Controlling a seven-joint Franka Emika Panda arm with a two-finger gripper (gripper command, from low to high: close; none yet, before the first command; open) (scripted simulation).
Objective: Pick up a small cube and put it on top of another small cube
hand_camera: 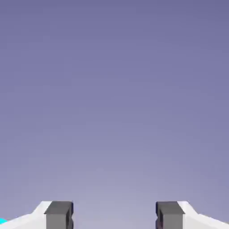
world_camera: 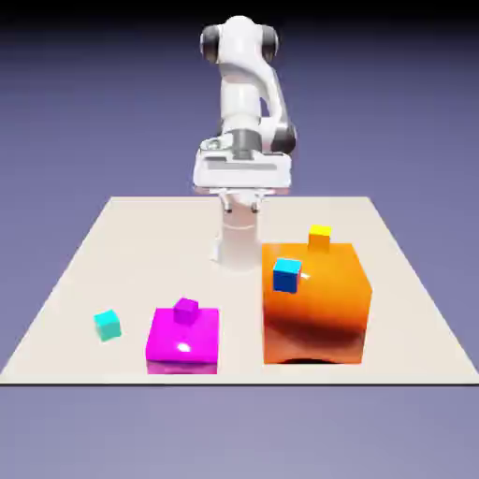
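Teal cube (world_camera: pixel 108 326) on table (world_camera: pixel 79 281), exterior view's left of magenta block (world_camera: pixel 184 338) — near it, apart. My gripper (world_camera: pixel 241 207) holds nothing, jaws spread. I'd centre over cube, match its slight turn, descend straight — palm clear of block.

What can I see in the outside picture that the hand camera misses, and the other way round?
Only the exterior view shows the table, the big orange block, the big magenta block, the small yellow cube and most of the robot arm.
Only the hand view shows the gripper close up, clearly open with nothing between its tips.
Both show the blue-violet backdrop and some of the gripper; a cyan sliver peeks into the hand view, too little to identify.
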